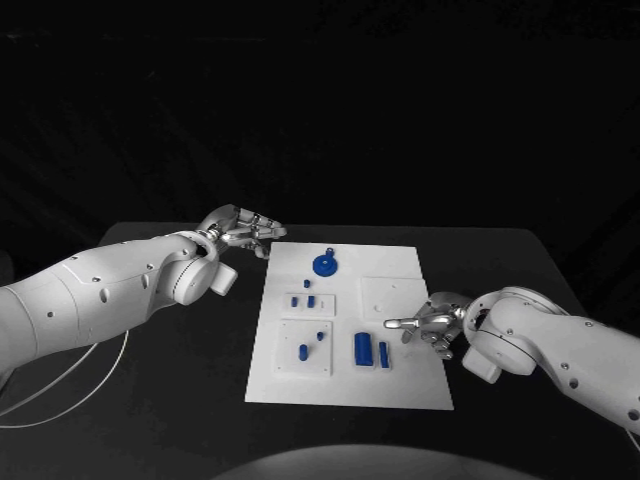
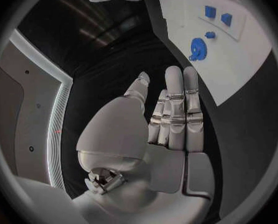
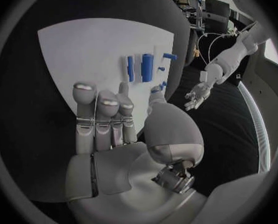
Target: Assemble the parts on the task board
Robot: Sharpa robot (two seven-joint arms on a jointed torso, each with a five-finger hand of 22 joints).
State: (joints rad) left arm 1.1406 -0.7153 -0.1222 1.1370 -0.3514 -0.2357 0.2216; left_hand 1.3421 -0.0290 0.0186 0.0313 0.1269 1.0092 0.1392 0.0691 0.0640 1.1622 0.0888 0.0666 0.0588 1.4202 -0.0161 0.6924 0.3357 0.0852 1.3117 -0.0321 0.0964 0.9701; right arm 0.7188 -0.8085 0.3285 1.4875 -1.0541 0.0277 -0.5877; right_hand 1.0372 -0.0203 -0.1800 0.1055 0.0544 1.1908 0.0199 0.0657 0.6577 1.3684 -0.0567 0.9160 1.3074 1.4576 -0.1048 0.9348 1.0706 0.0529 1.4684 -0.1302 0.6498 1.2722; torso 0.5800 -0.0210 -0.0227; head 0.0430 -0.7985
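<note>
Two white arms are flanking the white task board [image 1: 407,390] lying mid-counter [image 1: 147,400], where small blue parts [image 1: 363,348] are sitting in its recesses and a blue gear [image 1: 325,265] is resting near its far end. The left robot hand [image 1: 245,229] is hovering off the far-left corner, fingers straight and holding nothing; the right robot hand [image 1: 430,327] is hanging over the board's right edge, fingers curled and also holding nothing. The parts are looking like light, rigid plastic, probably best pinched across their flat sides. No readable writing is showing.

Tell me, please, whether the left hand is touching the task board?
Apart. The left wrist view shows the left hand open over black table, with a dark gap before the task board.
</note>
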